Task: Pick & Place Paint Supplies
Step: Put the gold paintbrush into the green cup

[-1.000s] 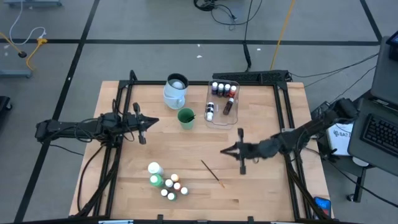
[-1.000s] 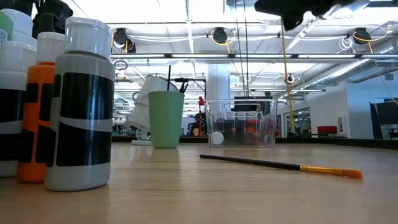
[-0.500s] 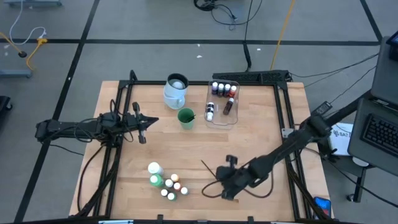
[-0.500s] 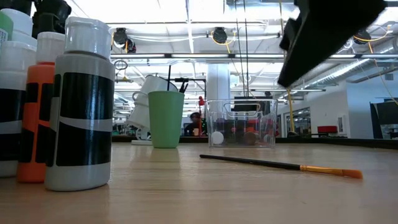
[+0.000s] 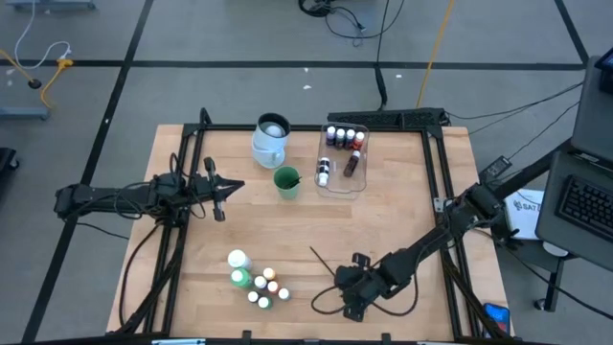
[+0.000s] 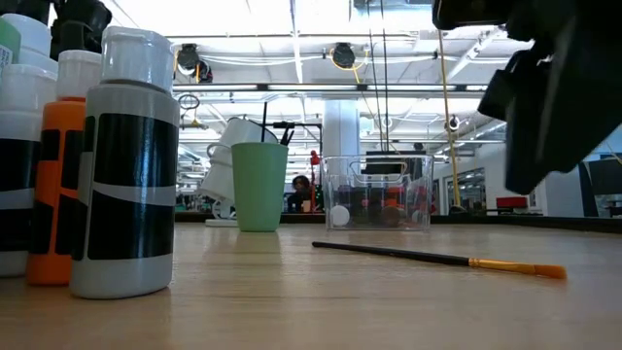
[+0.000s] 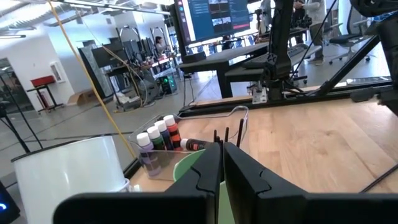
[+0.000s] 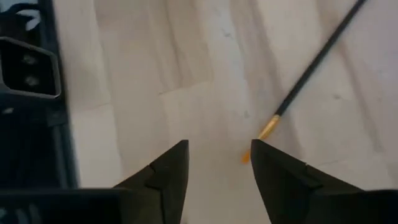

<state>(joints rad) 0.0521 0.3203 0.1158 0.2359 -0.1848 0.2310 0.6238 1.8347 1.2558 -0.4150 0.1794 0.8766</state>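
Hovering with jaws apart, right gripper nears unlabelled brush; left's together.

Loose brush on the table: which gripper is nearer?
Right. The right gripper is open just over the brush's orange tip, near the table's front edge. The left gripper waits shut, far off on the left beside the green cup.

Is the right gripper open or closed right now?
Open: the right gripper shows a clear gap between its fingers above the brush.

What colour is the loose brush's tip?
Orange, on a dark handle; brush shows best in the low view.
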